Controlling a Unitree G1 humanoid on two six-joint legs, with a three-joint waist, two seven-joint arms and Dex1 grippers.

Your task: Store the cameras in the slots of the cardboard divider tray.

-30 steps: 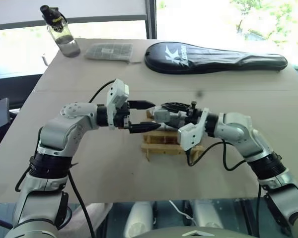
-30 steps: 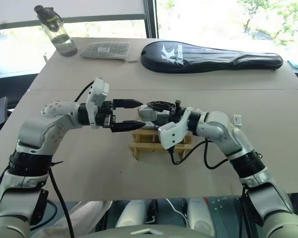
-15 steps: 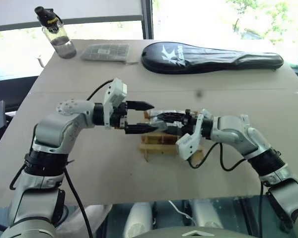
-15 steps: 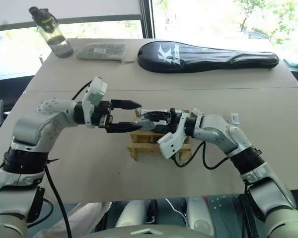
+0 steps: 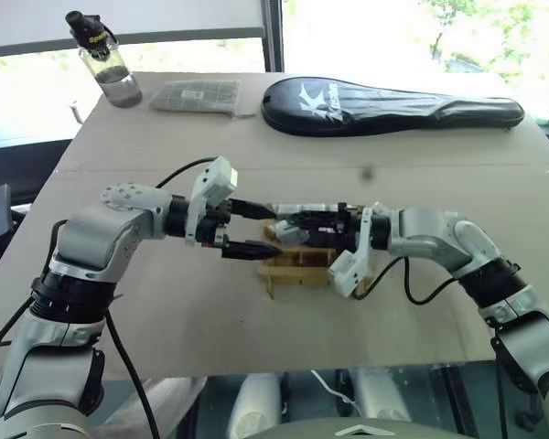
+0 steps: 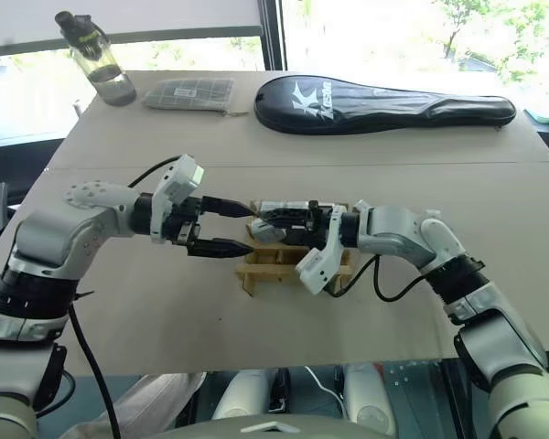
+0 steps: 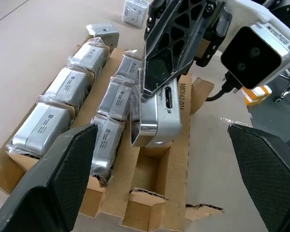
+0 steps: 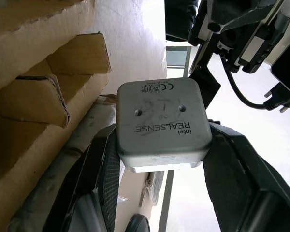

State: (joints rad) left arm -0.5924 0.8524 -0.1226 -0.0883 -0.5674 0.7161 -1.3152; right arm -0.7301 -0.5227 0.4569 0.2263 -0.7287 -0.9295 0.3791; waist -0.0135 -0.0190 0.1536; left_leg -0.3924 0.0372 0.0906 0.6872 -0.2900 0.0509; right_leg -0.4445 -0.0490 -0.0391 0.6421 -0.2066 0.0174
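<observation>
Camera (image 8: pixel 159 123), stamped "intel REALSENSE", sits pinched in the right gripper (image 7: pixel 157 77) just above an empty slot of the cardboard divider tray (image 7: pixel 150 193), mid-surface (image 5: pixel 192 320). Wrapped cameras (image 7: pixel 70 87) fill the other slots. The left gripper (image 5: pixel 256 229) hangs wide open beside the tray's left edge, holding nothing. Bare surface surrounds the tray.

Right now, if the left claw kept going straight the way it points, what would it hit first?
Probably the camera held in the right claw, just above the cardboard tray. The left claw is open, and depth is hard to judge.
</observation>
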